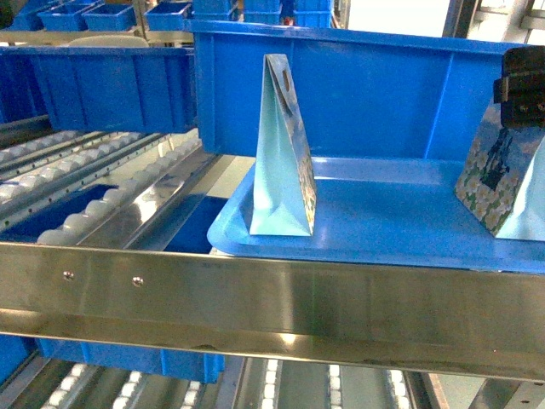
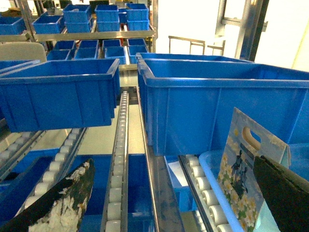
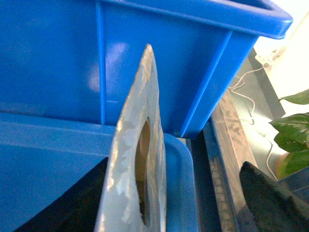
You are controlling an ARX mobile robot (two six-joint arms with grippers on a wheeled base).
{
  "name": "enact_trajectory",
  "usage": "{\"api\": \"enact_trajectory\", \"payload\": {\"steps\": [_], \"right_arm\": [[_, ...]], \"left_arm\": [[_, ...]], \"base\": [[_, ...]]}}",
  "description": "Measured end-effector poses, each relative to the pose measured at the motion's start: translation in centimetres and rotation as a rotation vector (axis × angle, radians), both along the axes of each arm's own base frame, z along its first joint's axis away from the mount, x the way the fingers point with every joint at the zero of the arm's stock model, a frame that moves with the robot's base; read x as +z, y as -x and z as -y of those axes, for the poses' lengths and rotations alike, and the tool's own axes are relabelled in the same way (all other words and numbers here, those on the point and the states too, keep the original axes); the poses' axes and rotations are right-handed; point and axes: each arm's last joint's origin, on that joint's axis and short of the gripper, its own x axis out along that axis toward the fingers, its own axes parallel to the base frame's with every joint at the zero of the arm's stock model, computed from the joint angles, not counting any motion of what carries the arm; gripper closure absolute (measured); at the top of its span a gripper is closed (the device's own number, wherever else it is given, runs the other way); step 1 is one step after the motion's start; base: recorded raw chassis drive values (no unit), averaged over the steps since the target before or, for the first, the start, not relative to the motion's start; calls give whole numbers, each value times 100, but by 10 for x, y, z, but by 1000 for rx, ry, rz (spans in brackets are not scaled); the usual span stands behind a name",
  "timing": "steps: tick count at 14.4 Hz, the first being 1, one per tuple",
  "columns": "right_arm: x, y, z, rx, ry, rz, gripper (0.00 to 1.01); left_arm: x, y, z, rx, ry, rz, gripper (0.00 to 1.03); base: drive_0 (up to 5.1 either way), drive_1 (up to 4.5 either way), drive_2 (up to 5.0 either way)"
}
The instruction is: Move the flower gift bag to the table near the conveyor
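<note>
The right gripper [image 1: 521, 85] sits at the top of a flower gift bag [image 1: 504, 183], its two dark fingers [image 3: 273, 198] spread wide on either side of the bag's thin handle edge, with a visible gap to the outer finger; no clamping shows. That bag stands at the right end of a glossy blue tray [image 1: 383, 226], close to the tray's right rim. Just behind the gripper rises the wall of a big blue bin [image 1: 366, 94], leaving little room to the rear. Across the tray to the gripper's left, a second gift bag [image 1: 283, 153] stands upright, well apart, with bare tray floor between them.

The left gripper [image 2: 174, 193] hangs spread wide, fingers far apart, with this second bag next to its right finger and untouched. Below and ahead of it run the conveyor [image 2: 118, 159] rollers and steel rails. A smaller blue bin [image 2: 58, 94] sits farther ahead-left. The table is not in view.
</note>
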Motion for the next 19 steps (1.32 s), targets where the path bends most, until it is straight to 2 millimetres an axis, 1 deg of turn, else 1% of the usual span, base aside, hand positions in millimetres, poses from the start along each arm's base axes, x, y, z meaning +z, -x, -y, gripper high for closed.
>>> {"api": "enact_trajectory", "payload": {"steps": [1,3,5,6,7,8,10,13,16,17,18,19], "right_arm": [[-3,-1,0,1,0,-10,29],[-3,-1,-1,8,-4,7,55],[-4,0,-1,10,-7,9,79],[-5,0,-1,9,-10,12,90],[-6,1,-1,6,-12,23,98],[-6,3,-1,0,-11,40,98],[-5,13,0,-3,-13,76,98],[10,34,1,0,-36,136,98],[37,71,3,45,-75,247,98],[45,87,4,62,-86,285,98],[49,105,5,75,-92,308,98],[51,130,12,77,-104,326,98]], "left_arm": [[0,0,0,0,0,0,5],[0,0,0,0,0,0,5],[0,0,0,0,0,0,5],[0,0,0,0,0,0,5],[0,0,0,0,0,0,5],[0,0,0,0,0,0,5],[0,0,0,0,0,0,5],[0,0,0,0,0,0,5],[0,0,0,0,0,0,5],[0,0,0,0,0,0,5],[0,0,0,0,0,0,5],[0,0,0,0,0,0,5]], "base": [[0,0,0],[0,0,0],[0,0,0],[0,0,0],[0,0,0],[0,0,0],[0,0,0],[0,0,0],[0,0,0],[0,0,0],[0,0,0],[0,0,0]]}}
